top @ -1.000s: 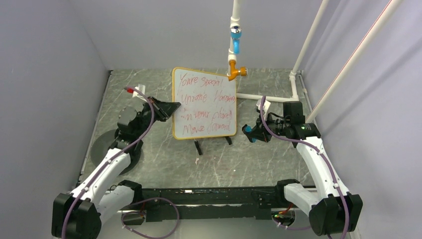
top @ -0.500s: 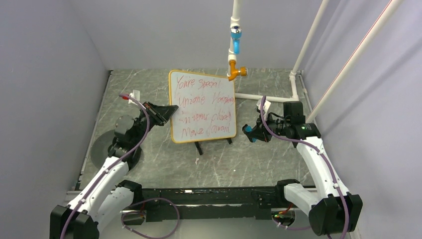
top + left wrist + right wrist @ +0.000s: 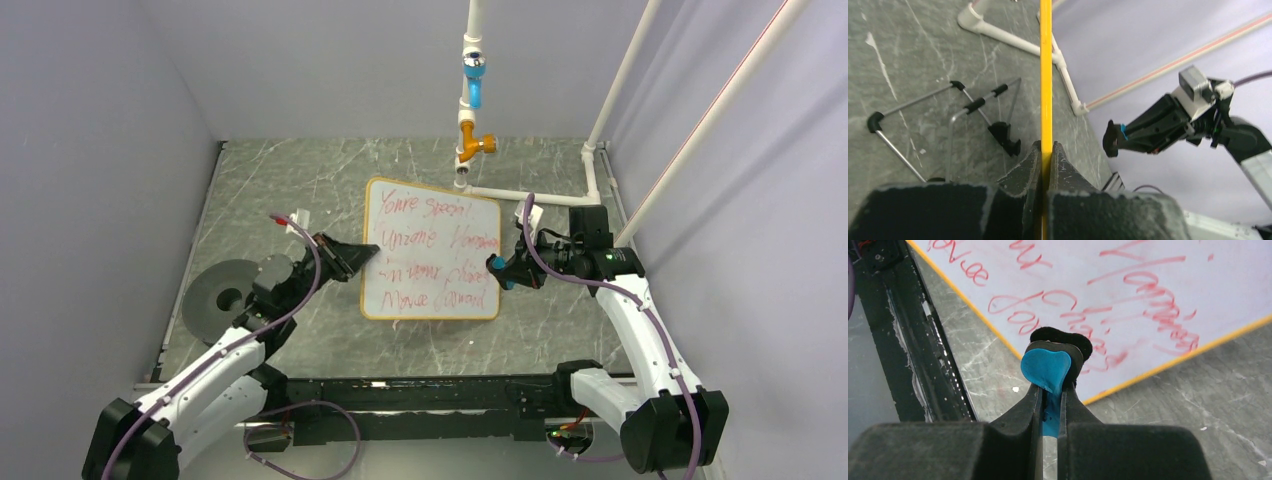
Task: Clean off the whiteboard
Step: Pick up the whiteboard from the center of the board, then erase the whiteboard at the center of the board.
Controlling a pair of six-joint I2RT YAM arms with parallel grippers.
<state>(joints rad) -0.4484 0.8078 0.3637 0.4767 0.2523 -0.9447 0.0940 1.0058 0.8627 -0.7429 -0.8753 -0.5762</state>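
Hauling whiteboard [image 3: 430,262] right and toward near edge versus a second ago; black feet no longer showing from above.

Pinching hard with left gripper [image 3: 362,254], jaws fully closed on yellow frame [image 3: 1046,75] at board's left edge.

Seeing from left wrist only: frame edge-on, running straight up between fingers [image 3: 1030,165]; wire stand [image 3: 975,105] with black clips [image 3: 1005,139] standing apart from board, on grey table [image 3: 908,60].

Seeing from top only: board face tilted up toward camera, four lines of red handwriting [image 3: 405,241] intact, board sitting mid-table between both grippers.

Squeezing eraser [image 3: 496,268] with right gripper [image 3: 510,268], jaws closed on blue grip [image 3: 1044,365], black felt [image 3: 1063,337] pointing at board's right edge.

Showing in right wrist only: felt overlapping handwriting near board's corner. Contact not telling from any view.

Catching right gripper and eraser from left wrist too, on board's face side, apart from yellow edge.

Noting farther out: grey disc [image 3: 212,290] left of left arm, white pipe frame [image 3: 520,195] behind board at far right.
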